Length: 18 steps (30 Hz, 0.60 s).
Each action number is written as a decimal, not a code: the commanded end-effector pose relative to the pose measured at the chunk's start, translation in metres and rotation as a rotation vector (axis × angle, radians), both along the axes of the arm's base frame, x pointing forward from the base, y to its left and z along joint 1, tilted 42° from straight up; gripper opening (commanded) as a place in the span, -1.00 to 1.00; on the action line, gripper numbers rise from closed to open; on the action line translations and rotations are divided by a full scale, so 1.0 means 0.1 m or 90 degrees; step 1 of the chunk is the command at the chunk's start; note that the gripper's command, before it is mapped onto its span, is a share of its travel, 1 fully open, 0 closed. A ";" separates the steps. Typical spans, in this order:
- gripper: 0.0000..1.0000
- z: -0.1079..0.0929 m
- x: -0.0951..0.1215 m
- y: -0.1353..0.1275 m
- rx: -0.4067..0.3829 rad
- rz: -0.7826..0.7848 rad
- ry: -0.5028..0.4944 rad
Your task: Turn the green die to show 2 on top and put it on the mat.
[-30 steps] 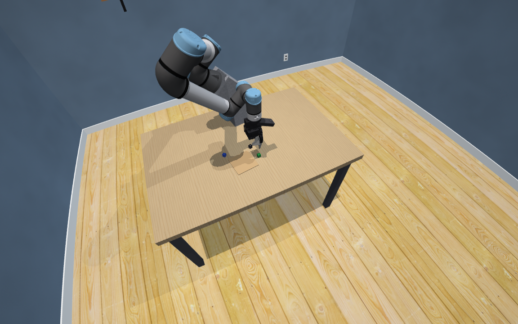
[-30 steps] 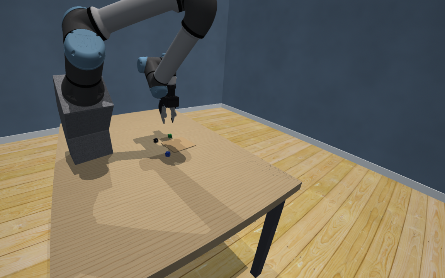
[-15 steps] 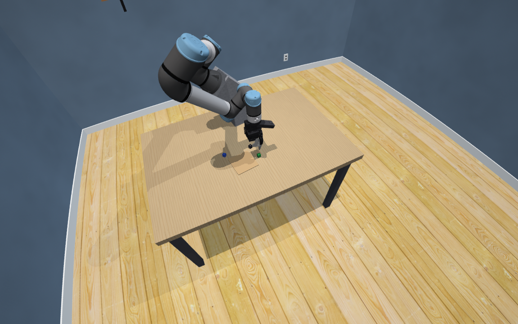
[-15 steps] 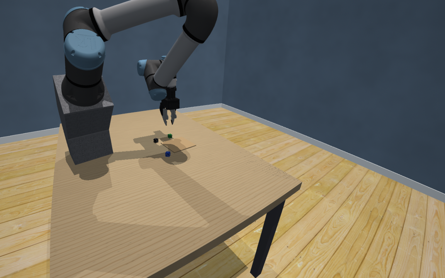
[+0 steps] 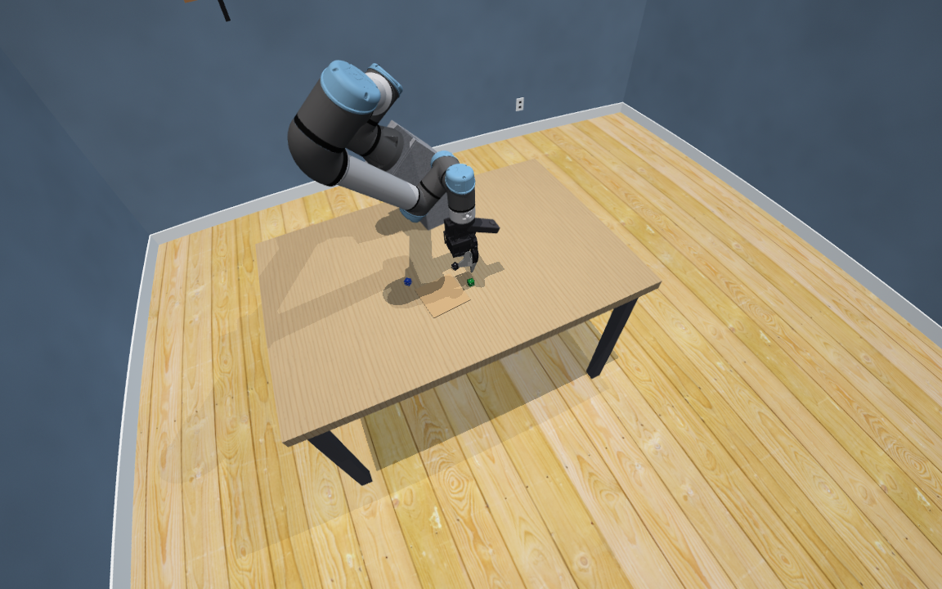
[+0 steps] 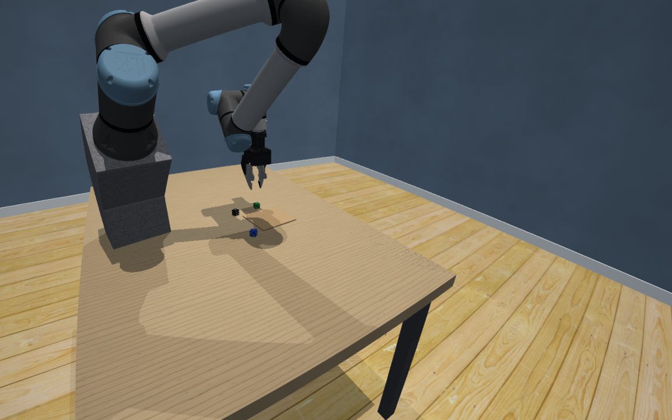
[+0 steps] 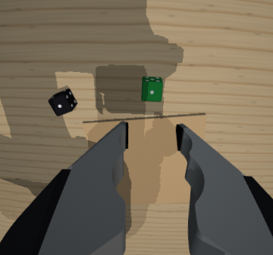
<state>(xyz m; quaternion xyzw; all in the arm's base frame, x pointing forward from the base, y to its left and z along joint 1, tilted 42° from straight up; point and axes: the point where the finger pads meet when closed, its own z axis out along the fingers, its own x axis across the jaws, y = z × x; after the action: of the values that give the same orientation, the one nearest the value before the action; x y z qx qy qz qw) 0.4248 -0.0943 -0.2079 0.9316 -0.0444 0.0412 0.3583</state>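
The green die (image 7: 152, 89) sits flat on the table just off the mat (image 7: 152, 152), close to its edge; the face turned to the wrist camera shows one pip. It also shows in the top and exterior views (image 5: 471, 281) (image 6: 256, 205). My gripper (image 7: 152, 124) hangs above the mat's edge next to the green die, well above the table (image 6: 254, 184). Its fingers are partly closed with a gap wider than the die, and nothing is between them. The black die (image 7: 63, 102) lies on the table to the left of the green one. The blue die (image 6: 253, 232) lies beside the mat's opposite side.
The thin tan mat (image 5: 447, 298) lies near the table's middle. The robot's grey pedestal (image 6: 126, 193) stands at the table's back. The arm's shadow covers the dice and mat.
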 end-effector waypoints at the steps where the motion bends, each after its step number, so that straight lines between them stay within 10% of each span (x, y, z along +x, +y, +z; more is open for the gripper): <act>1: -0.58 0.00 0.01 -0.01 0.000 -0.001 -0.001; 18: -0.58 -0.04 0.02 -0.04 0.000 0.000 -0.001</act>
<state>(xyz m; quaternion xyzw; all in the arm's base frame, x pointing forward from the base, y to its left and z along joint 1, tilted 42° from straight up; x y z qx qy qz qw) 0.4249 -0.0956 -0.2094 0.9316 -0.0444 0.0412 0.3583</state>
